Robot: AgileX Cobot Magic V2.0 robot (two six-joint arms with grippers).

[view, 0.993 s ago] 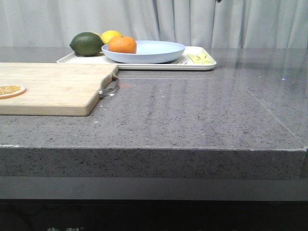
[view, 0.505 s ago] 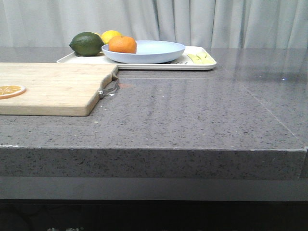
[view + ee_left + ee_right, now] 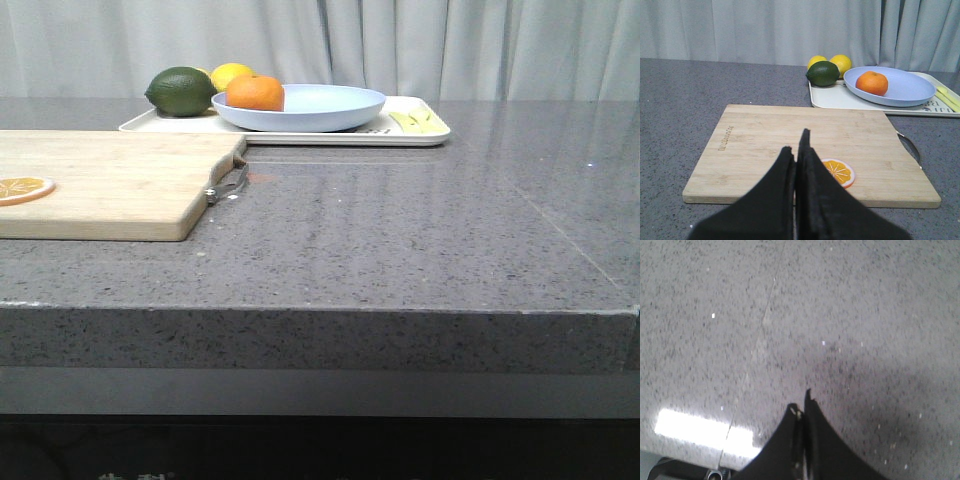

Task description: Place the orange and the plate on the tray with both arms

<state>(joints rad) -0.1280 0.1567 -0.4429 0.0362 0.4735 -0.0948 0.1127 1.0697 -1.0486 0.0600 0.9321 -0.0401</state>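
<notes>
Grey curtains hang behind the speckled bench (image 3: 400,240). Left end effector (image 3: 799,150), fingers pressed together, empty, sits over the cutting board (image 3: 765,145); the orange (image 3: 872,82) rests in the plate (image 3: 910,90) on the tray (image 3: 830,97), well beyond it. Right end effector (image 3: 802,407), likewise closed, faces bare bench. Placement looks done; only parking remains.

Both end effectors (image 3: 798,150) (image 3: 801,407) closed, empty
</notes>
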